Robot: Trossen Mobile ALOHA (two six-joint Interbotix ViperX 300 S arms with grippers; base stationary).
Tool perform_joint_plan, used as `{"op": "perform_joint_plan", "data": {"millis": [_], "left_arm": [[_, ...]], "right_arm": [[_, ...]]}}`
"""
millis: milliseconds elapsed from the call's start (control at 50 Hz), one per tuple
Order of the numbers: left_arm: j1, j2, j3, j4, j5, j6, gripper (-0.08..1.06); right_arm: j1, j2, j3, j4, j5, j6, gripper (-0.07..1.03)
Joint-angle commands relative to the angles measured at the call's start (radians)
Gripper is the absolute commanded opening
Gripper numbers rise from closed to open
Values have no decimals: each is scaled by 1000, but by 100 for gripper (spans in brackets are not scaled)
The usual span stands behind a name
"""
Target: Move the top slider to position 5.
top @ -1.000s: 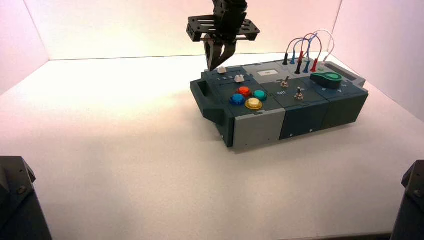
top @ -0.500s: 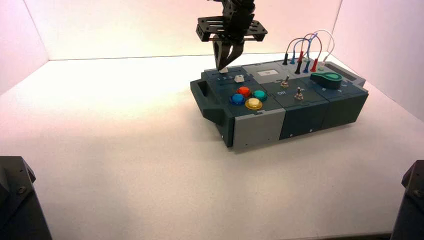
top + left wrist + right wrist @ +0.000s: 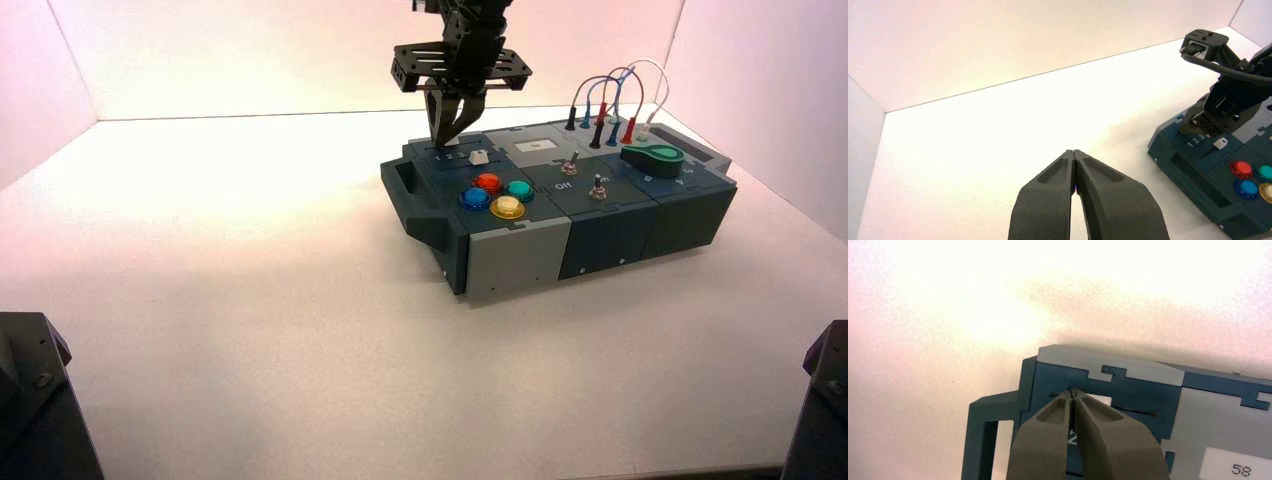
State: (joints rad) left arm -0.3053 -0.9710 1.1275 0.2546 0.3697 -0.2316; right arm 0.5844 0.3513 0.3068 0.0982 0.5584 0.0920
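Right gripper point(image 3: 1073, 393), closed, is hovering beside the top slider point(image 3: 1101, 399), box's point(image 3: 518, 262) 10 o'clock; left gripper point(image 3: 1074, 153), closed, is waiting at 8 o'clock.

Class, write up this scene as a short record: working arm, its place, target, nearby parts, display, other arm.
working arm: right, tool closed
place: far left part of the box, beside the target
target: white top slider
nearby parts: second white slider; red, blue, green, yellow buttons
display: 58
other arm: left, idle left of the box
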Motion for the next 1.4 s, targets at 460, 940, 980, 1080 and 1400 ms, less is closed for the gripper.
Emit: {"op": "perform_joint_plan", "data": {"millis": [460,940,980,1080,1400], "left_arm": [[0,3,-12,2,-11,2,-3],[0,3,-12,2,-12,2,-3],[0,3,-12,2,-12,2,-3],[0,3,-12,2,-14,2,-3],[0,3,-12,2,-15,2,-3]], "right_arm": [[-51,-23,-17,-5,-3,2,-2],[-97,-23,-9,-15,-3,0,-2],[-103,-21,-8,-15,-3,0,-2],[-107,-20,-5,-15,-3,-2,-2],[-107,-32,-5,-15,40,-2,-2]]}}
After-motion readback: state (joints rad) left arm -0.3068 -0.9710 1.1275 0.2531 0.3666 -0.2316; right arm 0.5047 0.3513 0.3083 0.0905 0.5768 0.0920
